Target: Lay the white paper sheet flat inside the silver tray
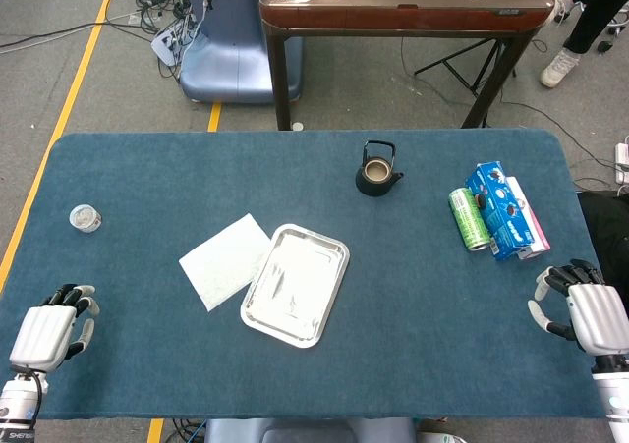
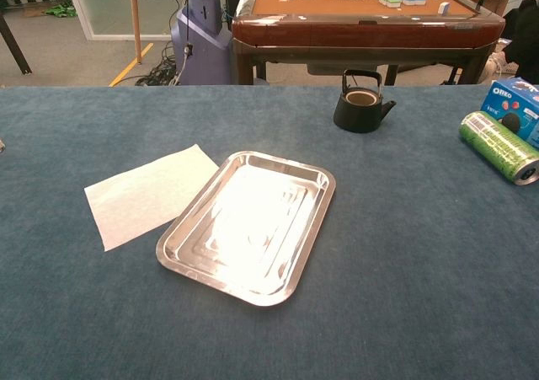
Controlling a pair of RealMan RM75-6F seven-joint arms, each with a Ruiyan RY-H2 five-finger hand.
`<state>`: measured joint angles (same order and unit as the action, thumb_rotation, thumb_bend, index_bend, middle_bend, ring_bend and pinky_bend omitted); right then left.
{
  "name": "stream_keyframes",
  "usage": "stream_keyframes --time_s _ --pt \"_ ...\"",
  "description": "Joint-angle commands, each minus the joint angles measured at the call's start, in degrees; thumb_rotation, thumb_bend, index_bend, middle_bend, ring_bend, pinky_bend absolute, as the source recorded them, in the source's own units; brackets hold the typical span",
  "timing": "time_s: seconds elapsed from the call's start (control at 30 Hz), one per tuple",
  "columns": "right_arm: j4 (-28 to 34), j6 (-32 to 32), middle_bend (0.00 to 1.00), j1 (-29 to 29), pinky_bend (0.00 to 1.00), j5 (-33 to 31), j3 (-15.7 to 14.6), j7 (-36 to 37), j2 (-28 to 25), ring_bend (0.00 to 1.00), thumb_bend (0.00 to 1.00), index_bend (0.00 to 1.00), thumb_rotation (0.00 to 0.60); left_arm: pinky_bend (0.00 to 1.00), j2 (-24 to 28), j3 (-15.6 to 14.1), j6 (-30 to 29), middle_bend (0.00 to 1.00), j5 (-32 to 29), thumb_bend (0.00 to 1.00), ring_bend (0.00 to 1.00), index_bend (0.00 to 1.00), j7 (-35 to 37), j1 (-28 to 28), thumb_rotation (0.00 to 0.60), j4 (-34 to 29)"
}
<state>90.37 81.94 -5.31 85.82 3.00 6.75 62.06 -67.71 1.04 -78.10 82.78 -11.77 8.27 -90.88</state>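
The white paper sheet (image 1: 225, 260) (image 2: 150, 194) lies flat on the blue table, just left of the silver tray (image 1: 337, 249) (image 2: 316, 180), its right edge touching or slightly under the tray's rim. The tray holds nothing. My left hand (image 1: 51, 330) hovers over the table's near left corner, fingers apart and holding nothing. My right hand (image 1: 586, 310) hovers over the near right edge, also open and holding nothing. Both hands are far from the paper and tray. The chest view shows neither hand.
A black teapot (image 1: 377, 169) (image 2: 361, 105) stands behind the tray. A green can (image 1: 469, 218) (image 2: 500, 147) and a blue Oreo box (image 1: 501, 208) (image 2: 514, 104) lie at the right. A small round container (image 1: 85, 218) sits at far left. A wooden table (image 1: 403, 6) stands beyond.
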Motion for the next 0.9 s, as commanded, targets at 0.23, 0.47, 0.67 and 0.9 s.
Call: stream_keyframes --time_s 0.23,0.47,0.67,0.9 --pt "-0.16 0.28 0.43 0.14 0.16 0.27 -0.07 0.79 -0.13 0.3 0.33 0.57 0.6 0.35 -0.27 -0.08 0.75 0.27 -0.09 0.48 0.18 0.47 0.31 0.48 0.6 0.61" --pt "0.08 0.13 0.43 0.14 0.16 0.56 -0.26 1.7 -0.58 0.3 0.33 0.57 0.6 0.35 -2.36 -0.24 0.33 0.28 2.71 0.48 0.18 0.48 2.78 1.48 0.6 4.32" --pt "0.2 1.16 0.43 0.64 0.16 1.72 -0.74 3.12 -1.13 0.3 0.33 0.57 0.6 0.35 -4.25 -0.18 0.79 0.29 3.8 0.48 0.18 0.48 5.33 2.48 0.6 7.91" --pt "0.27 1.53 0.43 0.78 0.16 2.15 -0.86 4.05 -1.47 0.3 0.33 0.57 0.6 0.35 -3.95 -0.21 1.82 0.29 6.43 0.48 0.18 0.48 7.65 4.7 0.6 7.41"
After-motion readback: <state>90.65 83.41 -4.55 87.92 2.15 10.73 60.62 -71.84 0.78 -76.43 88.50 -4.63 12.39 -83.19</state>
